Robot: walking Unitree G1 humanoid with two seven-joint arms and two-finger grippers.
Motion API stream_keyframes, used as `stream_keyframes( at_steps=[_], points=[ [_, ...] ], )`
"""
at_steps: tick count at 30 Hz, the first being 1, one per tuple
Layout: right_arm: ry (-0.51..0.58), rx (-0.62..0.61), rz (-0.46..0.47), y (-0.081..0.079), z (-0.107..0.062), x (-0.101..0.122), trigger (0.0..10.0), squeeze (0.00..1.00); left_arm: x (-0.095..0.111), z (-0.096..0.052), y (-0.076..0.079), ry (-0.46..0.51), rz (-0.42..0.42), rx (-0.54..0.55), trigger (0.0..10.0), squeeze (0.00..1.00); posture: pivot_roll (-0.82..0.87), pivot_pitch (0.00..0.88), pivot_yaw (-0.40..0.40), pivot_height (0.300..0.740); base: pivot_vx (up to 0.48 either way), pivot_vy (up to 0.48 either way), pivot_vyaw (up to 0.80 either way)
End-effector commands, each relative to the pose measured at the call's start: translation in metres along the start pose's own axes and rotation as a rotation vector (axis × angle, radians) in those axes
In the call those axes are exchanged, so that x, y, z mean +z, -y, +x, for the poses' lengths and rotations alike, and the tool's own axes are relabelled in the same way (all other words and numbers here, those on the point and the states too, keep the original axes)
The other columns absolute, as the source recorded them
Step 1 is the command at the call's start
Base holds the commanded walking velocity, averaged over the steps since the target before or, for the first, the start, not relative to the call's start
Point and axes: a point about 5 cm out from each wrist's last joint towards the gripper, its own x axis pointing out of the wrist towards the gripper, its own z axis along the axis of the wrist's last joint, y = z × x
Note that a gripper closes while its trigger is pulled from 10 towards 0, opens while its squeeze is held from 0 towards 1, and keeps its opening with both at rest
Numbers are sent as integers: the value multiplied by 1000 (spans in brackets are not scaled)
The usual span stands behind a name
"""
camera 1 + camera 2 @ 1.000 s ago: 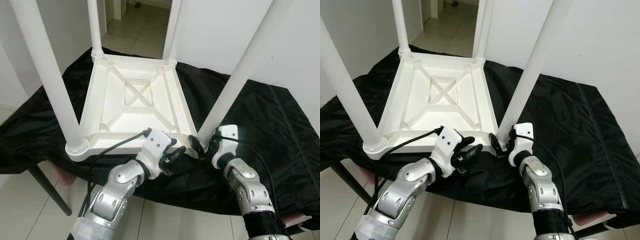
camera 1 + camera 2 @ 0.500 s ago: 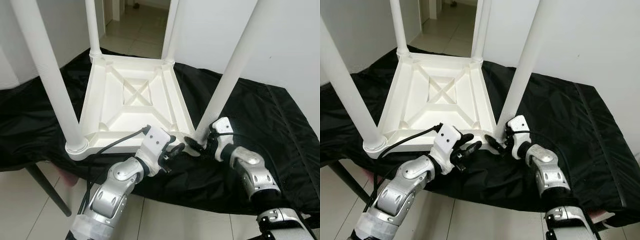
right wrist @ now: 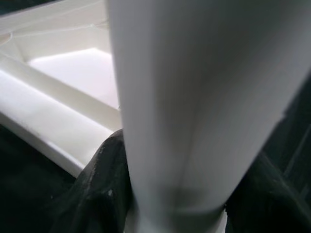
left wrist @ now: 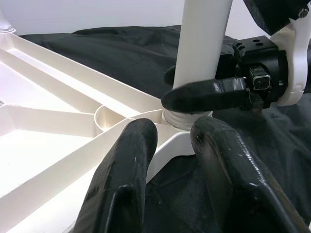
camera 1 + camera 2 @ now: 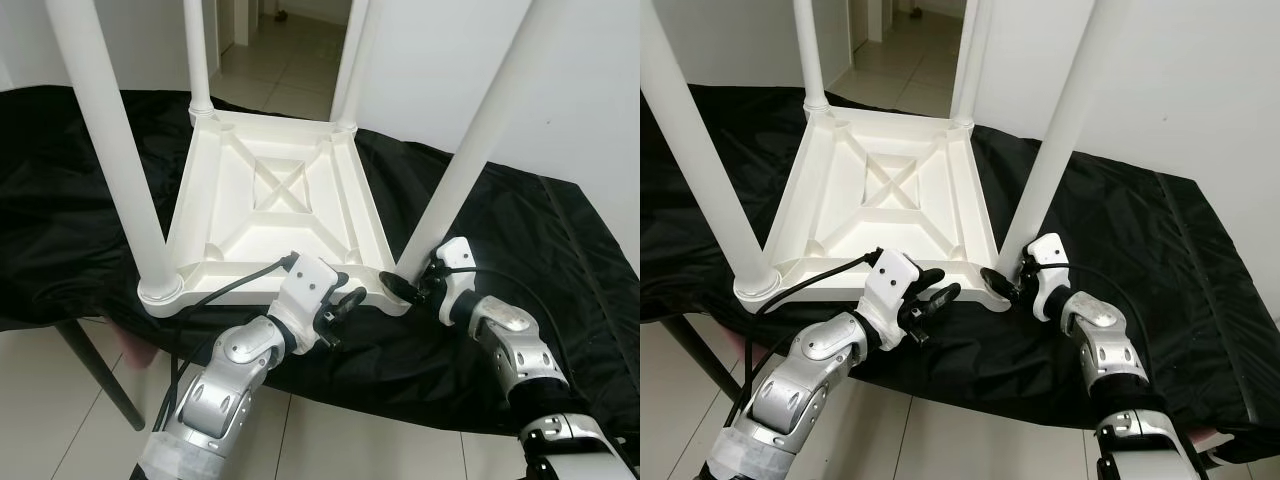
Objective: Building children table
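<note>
Our right gripper (image 5: 412, 287) has its two black fingers closed around the base of the near right leg (image 5: 470, 160), just above the threaded collar where that leg enters its corner socket; from the right wrist view the white tube sits squarely between the pads (image 3: 104, 194), so we judge the grip is low on purpose, to turn or steady the leg close to the joint rather than lever it from higher up. Our left gripper (image 5: 340, 312) sits just beside that same corner with its fingers (image 4: 127, 165) parted and holding nothing, hovering over the rim of the frame, probably ready to brace the tabletop against the twist, though whether its tips actually touch the plastic we cannot tell from these angles. The children table (image 5: 275, 215) lies upside down, its ribbed underside up and all four legs standing in their corners, which makes sense because the sockets open on this face. It rests on a black cloth (image 5: 520, 230) draped over the surface (image 5: 95, 375), likely to protect the white top and keep it from sliding. The leg we hold tilts outward no more than the near left one, but it may not be fully seated yet.
</note>
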Motion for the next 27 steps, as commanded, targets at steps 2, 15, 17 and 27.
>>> stream_keyframes(
  at_steps=[2,15,17,27],
  points=[
    [-53,-25,23,-5,-3,-12,10000,0,-1,0,2,-7,6,24,10000,0,35,8,-142,740,0,0,0],
    [21,-621,231,-47,20,-4,10000,0,-3,0,6,-14,0,-6,10000,0,24,5,-138,740,0,0,0],
    [17,-674,252,-53,24,-3,10000,0,-3,0,7,-14,-1,-8,10000,0,24,5,-138,740,0,0,0],
    [89,-541,260,-84,38,15,10000,0,-4,3,10,-11,-3,-16,10000,0,17,0,-156,740,0,0,0]
  ],
)
